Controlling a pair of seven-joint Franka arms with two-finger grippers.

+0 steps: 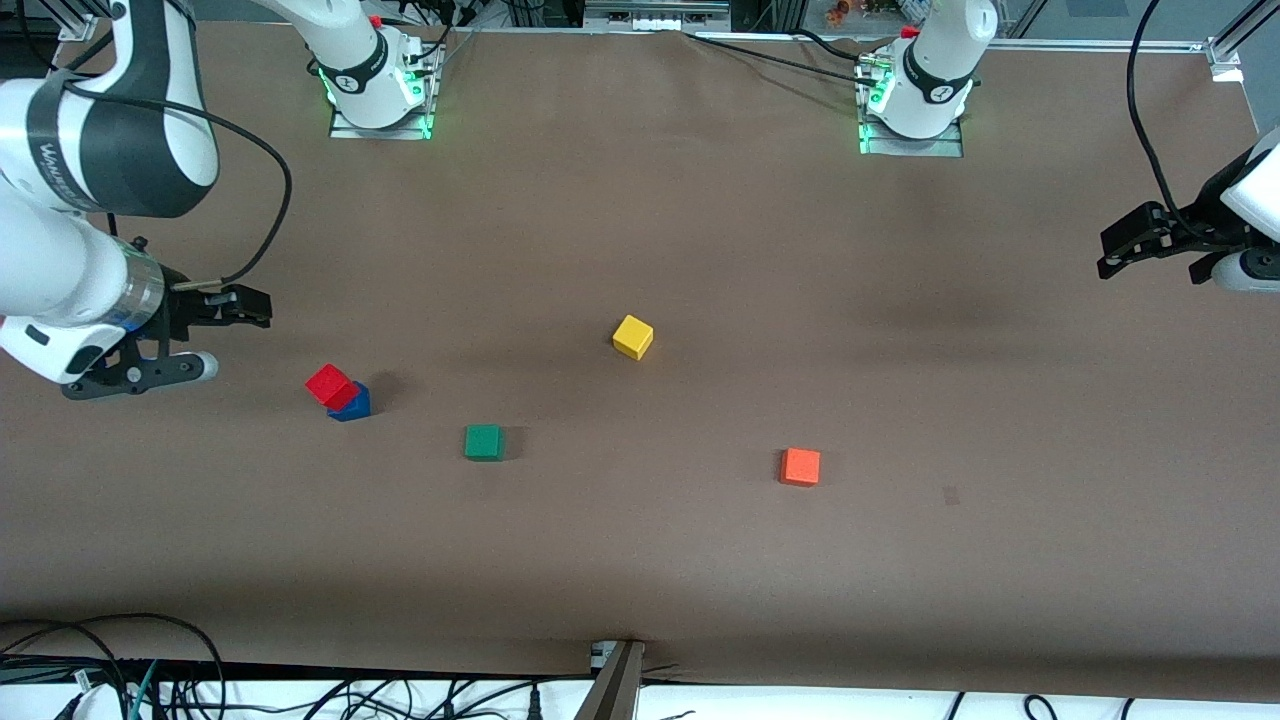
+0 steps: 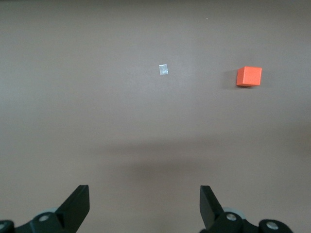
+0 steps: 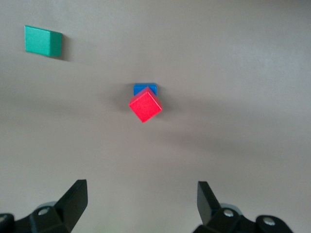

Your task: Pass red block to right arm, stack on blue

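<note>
Red block [image 1: 331, 385] on top of blue block [image 1: 352, 404], turned out of line with it and overhanging one edge, toward the right arm's end of the table [image 1: 640, 250]. Green cube [image 1: 484, 442] nearby, a little nearer the front camera and more toward the table's middle. Yellow cube [image 1: 633, 336] near the middle, farther from the camera than the green one. Orange cube [image 1: 800, 466] toward the left arm's end, well apart from the stack. Right gripper [image 1: 230, 305] up over the table just beside the stack, fingers spread wide, holding nothing. Left gripper [image 1: 1135, 245] waiting over the table's edge at its own end, likewise spread and empty.
</note>
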